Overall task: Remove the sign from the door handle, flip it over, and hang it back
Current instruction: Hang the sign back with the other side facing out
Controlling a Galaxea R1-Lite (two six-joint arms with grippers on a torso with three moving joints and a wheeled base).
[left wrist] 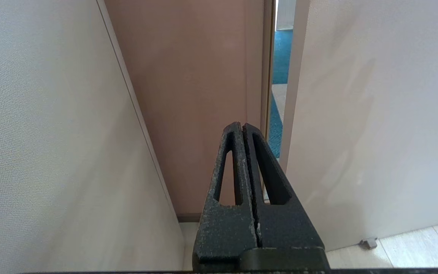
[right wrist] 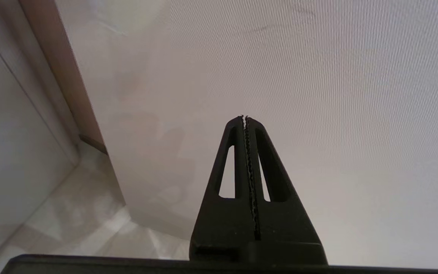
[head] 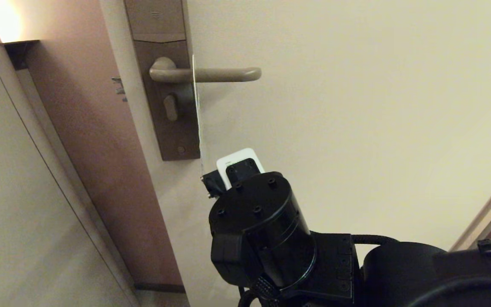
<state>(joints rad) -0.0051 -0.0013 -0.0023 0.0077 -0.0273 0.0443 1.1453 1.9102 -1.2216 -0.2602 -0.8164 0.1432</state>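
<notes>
Sign (head: pixel 196 106) hangs on the door handle (head: pixel 211 74), turned edge-on to the head camera, so it shows only as a thin pale line. It crosses the lever near its left, pivot end and runs down past the right edge of the brown lock plate (head: pixel 164 123). Which face points which way cannot be told from this angle. The lever lies level, its rounded tip pointing right across the cream door (head: pixel 356 128).

Right gripper (head: pixel 207 181) is raised to the sign's lower end, just below the plate's bottom right corner, with the black wrist nearer the camera covering most of it. In the right wrist view its fingers (right wrist: pixel 238 160) are pressed together along their toothed inner edges, aimed at the door's surface. Whether they pinch the card's bottom edge cannot be told.

Left gripper (left wrist: pixel 242 125) is parked low, out of the head view, fingers closed on nothing. It faces the gap between door and frame, where blue carpet (left wrist: pixel 280 57) shows, and a small doorstop (left wrist: pixel 367 242) sits on the pale floor (left wrist: pixel 413 247). A wall lamp (head: pixel 7 21) glows at far left.
</notes>
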